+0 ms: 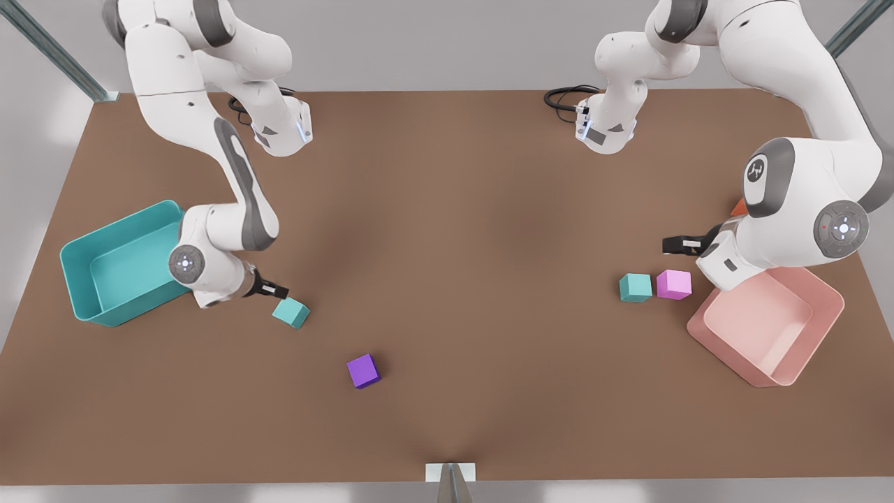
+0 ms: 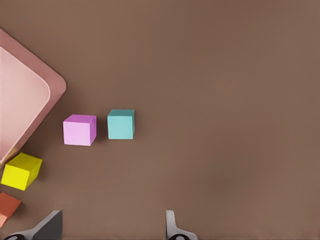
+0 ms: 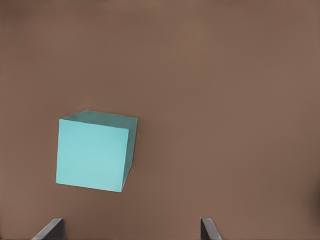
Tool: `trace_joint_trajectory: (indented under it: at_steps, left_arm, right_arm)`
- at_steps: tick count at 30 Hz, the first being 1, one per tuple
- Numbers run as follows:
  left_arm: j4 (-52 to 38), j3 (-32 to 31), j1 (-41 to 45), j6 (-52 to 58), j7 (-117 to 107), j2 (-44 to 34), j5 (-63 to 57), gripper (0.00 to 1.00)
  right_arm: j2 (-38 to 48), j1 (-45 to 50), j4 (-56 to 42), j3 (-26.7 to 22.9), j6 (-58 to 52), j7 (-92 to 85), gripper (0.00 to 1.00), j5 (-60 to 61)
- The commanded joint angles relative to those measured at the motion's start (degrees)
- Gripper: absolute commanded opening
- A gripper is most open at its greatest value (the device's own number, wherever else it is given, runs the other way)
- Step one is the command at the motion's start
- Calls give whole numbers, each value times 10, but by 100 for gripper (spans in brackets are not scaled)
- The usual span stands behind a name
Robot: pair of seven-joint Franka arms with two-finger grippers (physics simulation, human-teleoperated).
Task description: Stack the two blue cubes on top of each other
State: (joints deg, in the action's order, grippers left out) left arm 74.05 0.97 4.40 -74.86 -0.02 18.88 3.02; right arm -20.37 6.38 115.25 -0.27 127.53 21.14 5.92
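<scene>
The left gripper (image 1: 681,244) hangs open and empty on the front view's right, near one blue cube (image 1: 635,288) that sits just beside a pink cube (image 1: 674,284); the pink bin (image 1: 810,363) lies close by. A yellow cube (image 2: 21,171) and an orange cube (image 2: 7,207) sit near that bin. The right gripper (image 1: 276,289), also open and empty, hovers just beside the other blue cube (image 1: 291,312), next to the teal bin (image 1: 84,279). A purple cube (image 1: 363,370) lies apart on the brown table (image 1: 461,230).

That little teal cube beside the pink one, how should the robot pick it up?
Probably from straight above, pinching the teal cube on the two free faces that run crosswise to the pink cube. The face toward pink has little gap. The left hand is open nearby.
</scene>
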Motion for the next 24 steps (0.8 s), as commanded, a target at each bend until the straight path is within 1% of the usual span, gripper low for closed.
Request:
trace_joint_trajectory:
  at_steps: [1,8,24]
  left_arm:
    - [0,0,0,5,0,-1,-1,100]
    - [0,0,1,5,-1,-1,1,100]
    - [0,0,2,6,-1,-1,0,100]
  right_arm:
    - [-11,0,-5,0,98,171,100,1]
    - [-45,13,-12,3,97,169,100,1]
    - [-93,22,-38,4,103,165,100,2]
